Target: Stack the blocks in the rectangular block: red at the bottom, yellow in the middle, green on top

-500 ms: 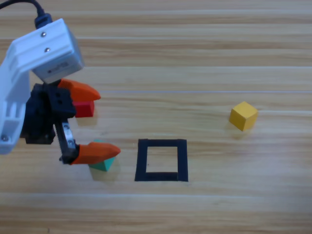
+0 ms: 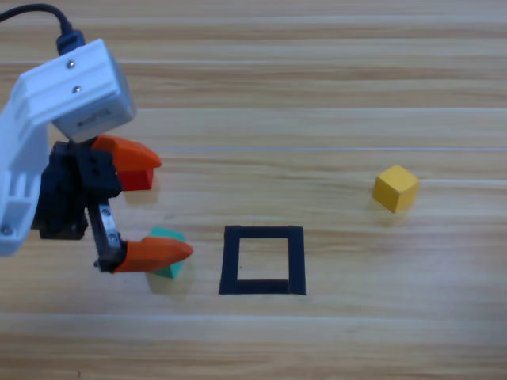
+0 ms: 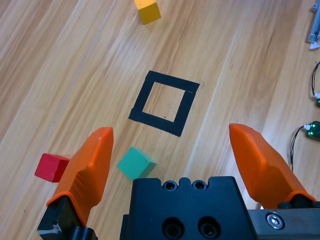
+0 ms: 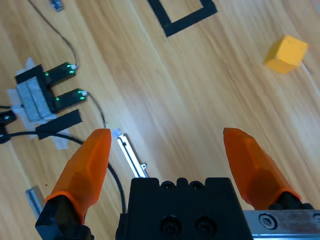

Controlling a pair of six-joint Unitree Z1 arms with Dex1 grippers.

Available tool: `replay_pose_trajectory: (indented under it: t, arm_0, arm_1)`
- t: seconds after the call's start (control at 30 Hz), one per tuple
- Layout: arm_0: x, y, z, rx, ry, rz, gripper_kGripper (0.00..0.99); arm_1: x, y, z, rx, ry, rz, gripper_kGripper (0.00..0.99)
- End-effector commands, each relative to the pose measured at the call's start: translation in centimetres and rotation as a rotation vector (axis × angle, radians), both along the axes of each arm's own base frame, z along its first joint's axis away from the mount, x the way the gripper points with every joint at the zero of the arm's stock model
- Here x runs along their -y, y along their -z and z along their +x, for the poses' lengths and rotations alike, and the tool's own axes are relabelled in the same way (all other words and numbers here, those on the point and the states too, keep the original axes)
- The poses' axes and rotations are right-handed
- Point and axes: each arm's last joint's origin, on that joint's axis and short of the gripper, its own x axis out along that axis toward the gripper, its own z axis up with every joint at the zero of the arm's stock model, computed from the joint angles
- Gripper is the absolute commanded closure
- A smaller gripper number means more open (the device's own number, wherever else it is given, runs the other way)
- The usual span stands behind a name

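The left gripper hangs over the left side of the desk, its fingers spread wide and holding nothing. In the high view one finger lies over the red cube, hiding part of it, and the other finger lies over the green cube, of which only the teal edges show above and below the orange tip. How high the fingers are above either cube cannot be told. In the left wrist view the green cube sits on the wood just inside the left-hand finger, and the red cube sits outside that finger, so neither cube is gripped.

The black tape rectangle lies near the middle of the desk, just right of the green cube, with only bare wood inside it. The left wrist view shows the rectangle ahead of the open fingers. The yellow cube stands well to the right of the rectangle, alone on the desk.

The right gripper does not appear in the high view. Its own wrist view shows its fingers wide apart and empty, above wood with cables and a small green-lit device, with the yellow cube farther off.
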Motion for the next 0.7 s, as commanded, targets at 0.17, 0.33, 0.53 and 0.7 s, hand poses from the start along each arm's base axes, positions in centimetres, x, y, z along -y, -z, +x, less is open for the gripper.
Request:
replay_pose_trajectory:
  t: [0.17,0.33,0.53,0.7]
  arm_0:
    - [0.3,-1.8,2.5,-0.108,-0.351,-0.079,0.021]
    - [-0.6,-3.4,7.4,-0.264,-0.693,-0.111,0.030]
    - [-0.8,-2.2,13.0,-0.428,-1.013,-0.048,0.030]
    - [-1.1,-2.0,15.5,-0.496,-1.112,-0.016,0.031]
  arm_1:
    - [-2.3,1.9,3.2,0.029,0.239,-0.122,0.004]
    - [-4.9,3.9,7.0,0.019,0.323,-0.232,0.010]
    - [-7.3,6.4,10.6,-0.040,0.334,-0.289,0.025]
    - [-9.1,8.5,13.3,-0.076,0.345,-0.341,0.037]
